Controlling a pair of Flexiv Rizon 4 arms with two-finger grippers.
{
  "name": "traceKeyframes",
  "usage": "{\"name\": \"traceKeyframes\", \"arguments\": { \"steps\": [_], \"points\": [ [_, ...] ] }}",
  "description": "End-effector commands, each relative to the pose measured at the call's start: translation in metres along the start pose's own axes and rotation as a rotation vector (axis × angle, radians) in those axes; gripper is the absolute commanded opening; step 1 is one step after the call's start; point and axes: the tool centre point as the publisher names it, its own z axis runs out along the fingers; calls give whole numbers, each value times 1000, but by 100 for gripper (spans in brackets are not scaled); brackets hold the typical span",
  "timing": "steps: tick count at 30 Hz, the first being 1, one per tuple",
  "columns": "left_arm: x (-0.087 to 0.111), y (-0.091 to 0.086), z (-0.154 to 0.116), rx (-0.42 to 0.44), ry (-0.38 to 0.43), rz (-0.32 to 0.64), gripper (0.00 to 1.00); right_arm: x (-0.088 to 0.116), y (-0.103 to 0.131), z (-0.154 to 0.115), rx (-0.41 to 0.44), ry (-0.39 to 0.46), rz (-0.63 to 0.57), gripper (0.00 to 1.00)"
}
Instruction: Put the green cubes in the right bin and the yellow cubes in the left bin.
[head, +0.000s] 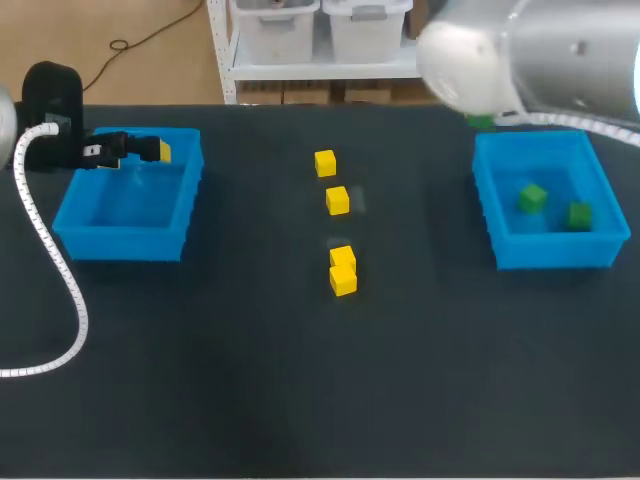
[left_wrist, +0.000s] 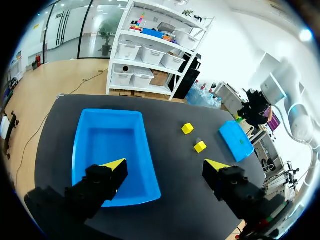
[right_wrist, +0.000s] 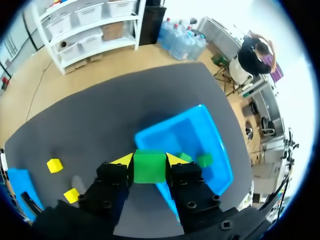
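A dark worktop carries a blue left bin (head: 70, 215) near its left edge and a blue right bin (head: 497, 215) near its right edge. The left gripper (left_wrist: 165, 167) hangs above the far part of the left bin, its fingers spread wide with nothing between them. The right gripper (right_wrist: 150, 161) is clamped on a held green cube (right_wrist: 150, 170), raised near the right bin's far left corner (from overhead the arm hides most of it). Two loose green cubes (head: 532, 197) lie inside the right bin. Four yellow cubes (head: 338, 200) form a row down the worktop's middle, and the nearest two touch.
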Motion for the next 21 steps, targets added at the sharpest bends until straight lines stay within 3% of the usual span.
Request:
{"name": "traceKeyframes", "arguments": {
  "steps": [1,7,16,17,18,19,21],
  "points": [
    [1,1,0,6,-6,1,100,11,-48,13,-99,-304,30,0],
    [1,1,0,6,-6,1,100,18,-64,34,-126,-274,73,0],
    [1,1,0,6,-6,1,100,16,-63,45,-188,-293,92,0],
    [1,1,0,6,-6,1,100,15,-62,46,-191,-297,92,13],
    [1,1,0,6,-6,1,100,14,-60,47,-201,-295,94,49],
    [1,1,0,6,-6,1,100,13,-58,47,-212,-298,94,100],
    [1,1,0,6,-6,1,100,11,-54,47,-229,-312,86,100]
  ]
}}
